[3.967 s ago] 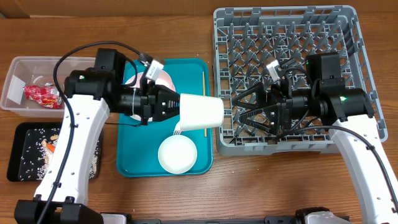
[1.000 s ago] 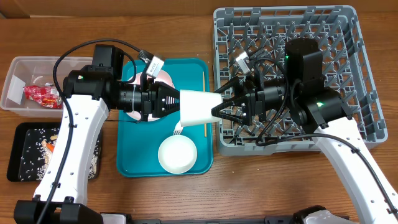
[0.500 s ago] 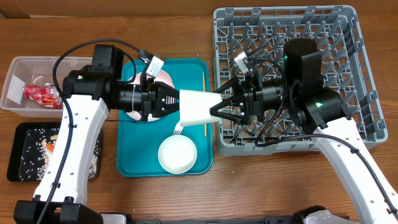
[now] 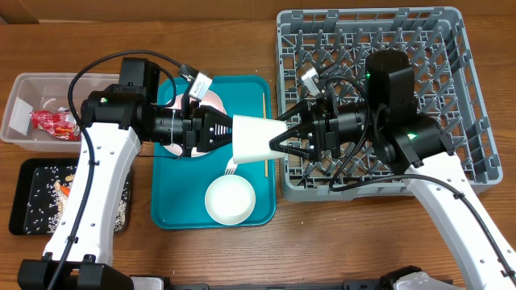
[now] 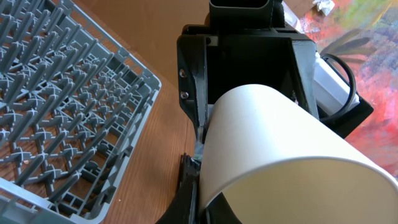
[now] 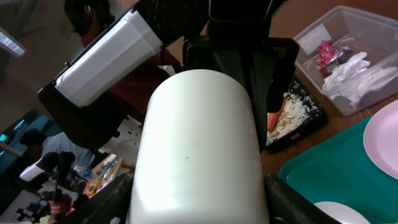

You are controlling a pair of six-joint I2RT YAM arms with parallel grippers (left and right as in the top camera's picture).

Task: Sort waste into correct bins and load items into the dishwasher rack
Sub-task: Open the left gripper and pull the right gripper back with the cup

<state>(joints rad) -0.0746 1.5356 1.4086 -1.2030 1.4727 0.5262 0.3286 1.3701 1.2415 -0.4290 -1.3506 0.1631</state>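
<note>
My left gripper (image 4: 232, 133) is shut on the rim of a white cup (image 4: 256, 138) and holds it on its side above the teal tray's right edge. My right gripper (image 4: 274, 143) is closed on the cup's base end. In the right wrist view the cup (image 6: 199, 143) fills the gap between the two fingers (image 6: 199, 208). In the left wrist view one finger (image 5: 198, 199) pinches the cup wall (image 5: 280, 143). The grey dishwasher rack (image 4: 451, 48) stands at the right.
On the teal tray (image 4: 181, 211) lie a white bowl (image 4: 230, 200), a fork (image 4: 231, 167), a chopstick (image 4: 266, 113) and a plate (image 4: 211, 101) partly under my left arm. The clear tub (image 4: 24, 129) holds the red wrapper (image 4: 55, 122). The black tray (image 4: 32, 211) holds rice and a carrot (image 4: 68, 189).
My right gripper has moved left from over the rack to the cup, and its fingers have now closed on the cup's end. My left gripper has kept hold of the cup.
</note>
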